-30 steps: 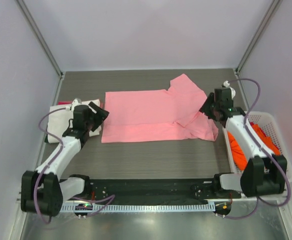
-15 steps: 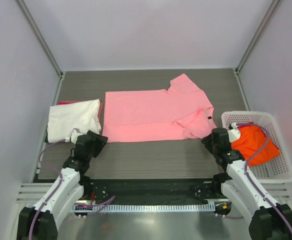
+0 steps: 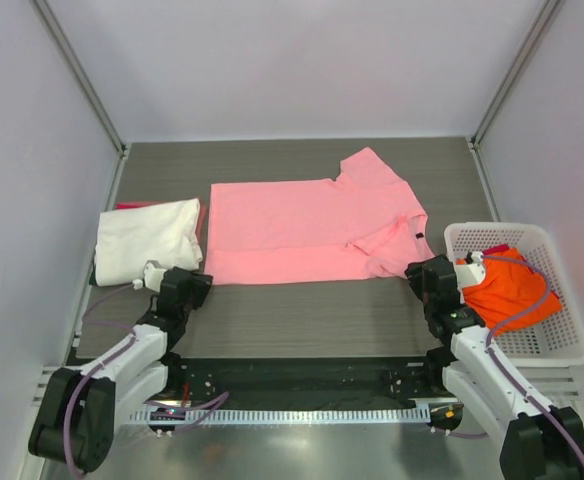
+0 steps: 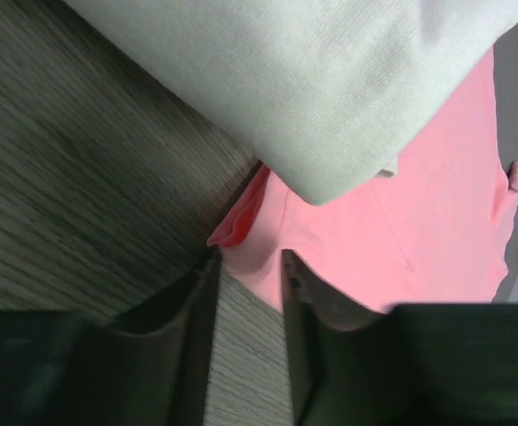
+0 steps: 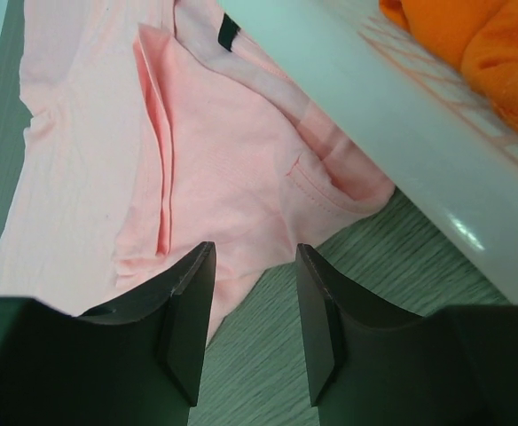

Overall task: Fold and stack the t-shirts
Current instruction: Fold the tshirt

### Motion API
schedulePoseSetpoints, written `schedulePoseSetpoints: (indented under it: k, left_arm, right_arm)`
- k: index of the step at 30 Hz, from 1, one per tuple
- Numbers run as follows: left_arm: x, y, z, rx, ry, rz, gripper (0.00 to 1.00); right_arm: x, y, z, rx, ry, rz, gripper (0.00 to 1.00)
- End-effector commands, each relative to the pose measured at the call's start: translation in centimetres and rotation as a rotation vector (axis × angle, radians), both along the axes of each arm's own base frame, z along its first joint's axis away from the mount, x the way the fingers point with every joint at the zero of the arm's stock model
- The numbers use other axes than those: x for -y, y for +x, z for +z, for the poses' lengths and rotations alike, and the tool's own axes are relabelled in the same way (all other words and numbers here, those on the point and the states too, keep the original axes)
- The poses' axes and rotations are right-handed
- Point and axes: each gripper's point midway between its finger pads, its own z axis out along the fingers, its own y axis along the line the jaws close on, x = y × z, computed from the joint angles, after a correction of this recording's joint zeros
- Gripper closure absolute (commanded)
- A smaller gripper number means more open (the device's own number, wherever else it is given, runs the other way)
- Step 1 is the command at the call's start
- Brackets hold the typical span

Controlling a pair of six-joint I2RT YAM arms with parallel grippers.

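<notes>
Your pink t-shirt (image 3: pixel 292 225) lies flat across the middle of the table (image 3: pixel 302 320), one sleeve folded in and the dark neck label (image 3: pixel 409 234) showing near its right end; the cream-white t-shirt (image 3: pixel 147 240) sits folded at the left, touching the pink one's edge, with a sliver of red t-shirt (image 3: pixel 127 206) poking out from under it; the orange t-shirt (image 3: pixel 502 285) is bunched up in the white basket (image 3: pixel 562 340) on the right.

Your left gripper (image 4: pixel 248 257) is low at the pink shirt's near-left corner; jaws partly apart, the corner just at the tips, nothing pinched. Your right gripper (image 5: pixel 255 253) is at the near-right corner, just beside the basket wall; jaws about half apart over the fabric edge, not clamped on anything either.
</notes>
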Motion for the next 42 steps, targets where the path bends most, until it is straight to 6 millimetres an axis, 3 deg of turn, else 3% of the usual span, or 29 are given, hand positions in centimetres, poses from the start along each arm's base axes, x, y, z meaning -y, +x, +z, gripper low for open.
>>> schedulePoseSetpoints:
  k: [1, 7, 16, 21, 30, 35, 42]
  left_arm:
    - [0.3, 1.0, 0.2, 0.020, -0.003, 0.014, 0.73]
    - [-0.1, 1.2, 0.1, 0.014, 0.026, 0.040, 1.00]
    - [-3.0, 1.4, 3.7, 0.037, 0.124, 0.132, 1.00]
    - [-3.4, 1.5, 3.6, 0.019, 0.133, 0.129, 1.00]
    - [-3.9, 1.7, 2.8, -0.012, 0.161, 0.127, 1.00]
    - [-4.3, 1.5, 2.4, -0.032, 0.165, 0.130, 1.00]
    - [-5.3, 1.3, 2.2, -0.049, 0.188, 0.141, 1.00]
  right_arm:
    - [1.6, -0.2, -0.7, -0.004, -0.020, -0.091, 0.52]
    - [1.9, -0.1, -0.9, -0.033, -0.049, -0.100, 0.52]
    - [1.8, -0.1, -1.1, -0.068, -0.057, -0.099, 0.55]
    - [0.6, -0.3, -0.9, -0.099, -0.063, -0.051, 0.55]
    - [-1.3, -0.3, 2.9, -0.107, -0.208, -0.015, 0.55]
    - [-2.7, -0.8, 2.4, -0.105, -0.192, -0.011, 0.55]
    - [-4.1, -0.9, -0.2, -0.164, -0.242, -0.023, 0.53]
